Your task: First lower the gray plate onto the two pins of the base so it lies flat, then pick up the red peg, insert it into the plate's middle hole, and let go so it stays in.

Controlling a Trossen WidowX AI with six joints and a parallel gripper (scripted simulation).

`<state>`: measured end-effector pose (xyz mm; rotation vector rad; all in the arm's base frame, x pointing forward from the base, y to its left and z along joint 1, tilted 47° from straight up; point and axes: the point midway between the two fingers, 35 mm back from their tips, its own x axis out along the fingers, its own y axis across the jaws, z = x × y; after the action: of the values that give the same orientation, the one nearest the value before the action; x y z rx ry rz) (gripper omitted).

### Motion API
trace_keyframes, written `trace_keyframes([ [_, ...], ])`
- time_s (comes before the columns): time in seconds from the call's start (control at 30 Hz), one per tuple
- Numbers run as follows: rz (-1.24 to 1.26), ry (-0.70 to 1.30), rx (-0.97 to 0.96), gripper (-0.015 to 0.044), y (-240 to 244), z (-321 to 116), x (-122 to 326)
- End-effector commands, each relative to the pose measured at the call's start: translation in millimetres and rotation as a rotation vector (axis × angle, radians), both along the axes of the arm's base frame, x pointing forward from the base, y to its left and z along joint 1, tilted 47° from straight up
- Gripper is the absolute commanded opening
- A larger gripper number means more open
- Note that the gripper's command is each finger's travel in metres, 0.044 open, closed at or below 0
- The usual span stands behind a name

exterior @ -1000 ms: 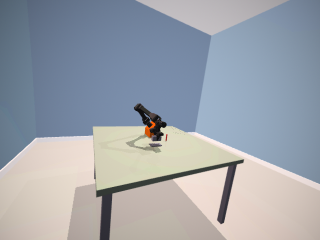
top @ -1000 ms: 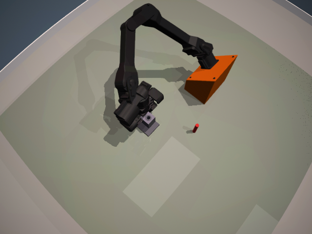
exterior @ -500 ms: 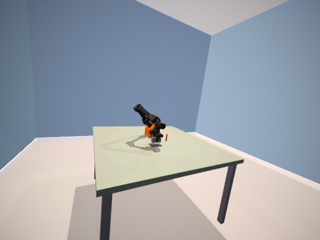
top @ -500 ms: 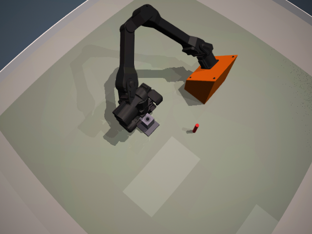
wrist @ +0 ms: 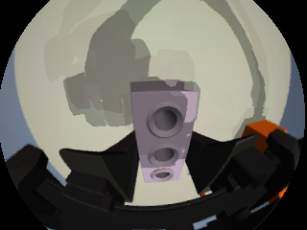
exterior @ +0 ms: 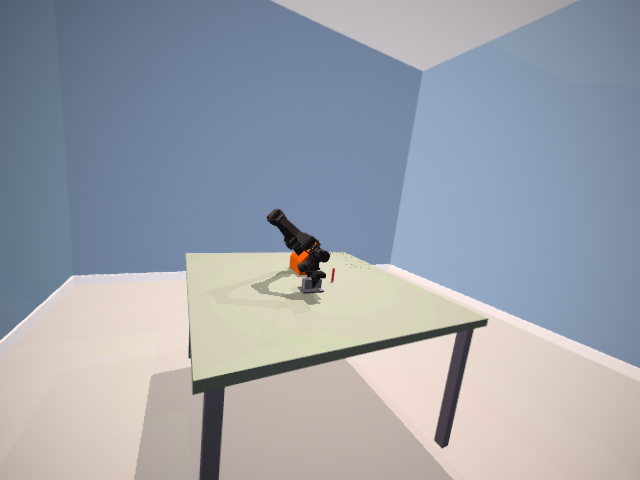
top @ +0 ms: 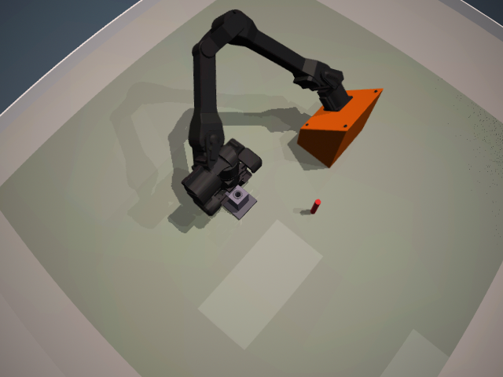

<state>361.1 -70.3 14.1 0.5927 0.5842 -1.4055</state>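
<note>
Black robot arm holds a gray plate at its base on a pale green table

A black arm (top: 205,85) (exterior: 292,229) rises from an orange mount (top: 353,117) (exterior: 296,263) (wrist: 263,128) on the pale green table (top: 365,263) (exterior: 310,330) (wrist: 216,62). In the top view, the mount is on the right at the far side. From there the arm reaches left to a high, bent elbow, then turns toward the near side and folds at the wrist, with the end effector (top: 230,190) (exterior: 313,281) (wrist: 157,128) low over the table.

The end effector is closed on the gray plate (top: 244,198) (exterior: 307,283) (wrist: 164,140), one finger against each long side. The wrist view shows three round holes in a row along the plate, the middle one between the fingers. The plate is just above or touching the flat gray base (top: 244,211) (exterior: 315,291); whether it sits fully on the pins cannot be told, as the arm and plate hide them.

The red peg (top: 315,206) (exterior: 332,274) stands upright on the table to the right, apart from the plate and base.
</note>
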Motion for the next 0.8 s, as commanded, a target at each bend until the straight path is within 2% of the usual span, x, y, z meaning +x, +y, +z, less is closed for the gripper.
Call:
trace_keyframes([
  [0.0, 0.001, 0.009, -0.006, 0.0, -2.1, -2.8, -0.7],
  [0.23, -0.001, 0.001, 0.0, 0.0, -0.6, -0.5, -0.1],
  [0.77, -0.001, 0.001, 0.0, 0.042, -0.6, -0.5, -0.1],
])
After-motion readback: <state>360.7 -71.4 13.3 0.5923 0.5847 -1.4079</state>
